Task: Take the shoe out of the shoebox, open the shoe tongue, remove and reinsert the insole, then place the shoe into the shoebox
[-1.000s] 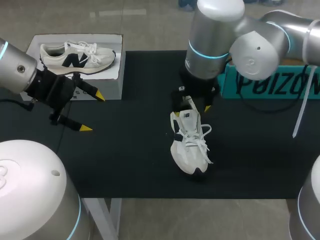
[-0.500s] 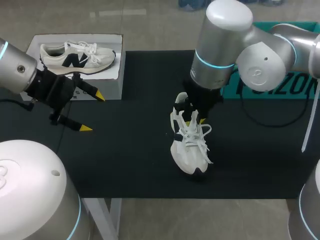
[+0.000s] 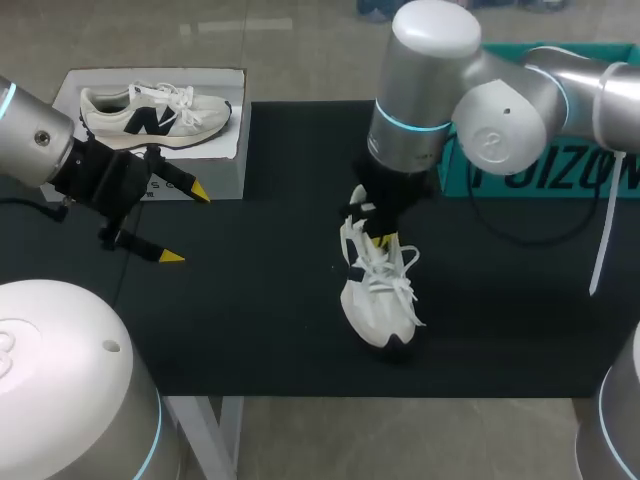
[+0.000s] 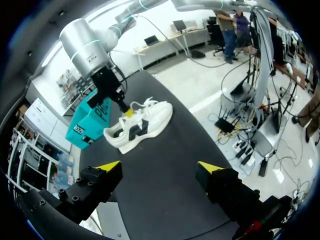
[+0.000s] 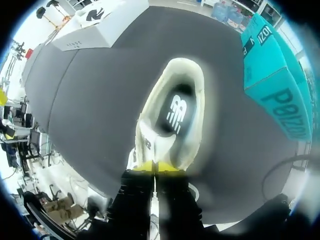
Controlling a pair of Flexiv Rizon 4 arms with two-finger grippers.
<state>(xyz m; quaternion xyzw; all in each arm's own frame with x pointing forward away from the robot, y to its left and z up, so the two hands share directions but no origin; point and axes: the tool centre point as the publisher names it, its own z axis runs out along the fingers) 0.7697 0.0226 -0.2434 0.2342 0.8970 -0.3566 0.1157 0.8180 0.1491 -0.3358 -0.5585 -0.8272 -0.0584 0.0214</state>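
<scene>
Black table mat (image 3: 250,300): the white sneaker (image 3: 378,290) lies at centre frame. My right claw (image 3: 380,240) pinches its tongue (image 5: 159,149); my left claw (image 3: 186,224), centre left, gapes empty. Best to lift the tongue gently, without dragging the sneaker.

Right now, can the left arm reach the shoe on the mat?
Probably, at its toe: bare mat lies between the open left gripper and the shoe; the right gripper holds the tongue.

Head camera looks down on the desk (image 3: 250,300); both wrist cameras share the white sneaker (image 3: 375,300), left far, right close.
</scene>
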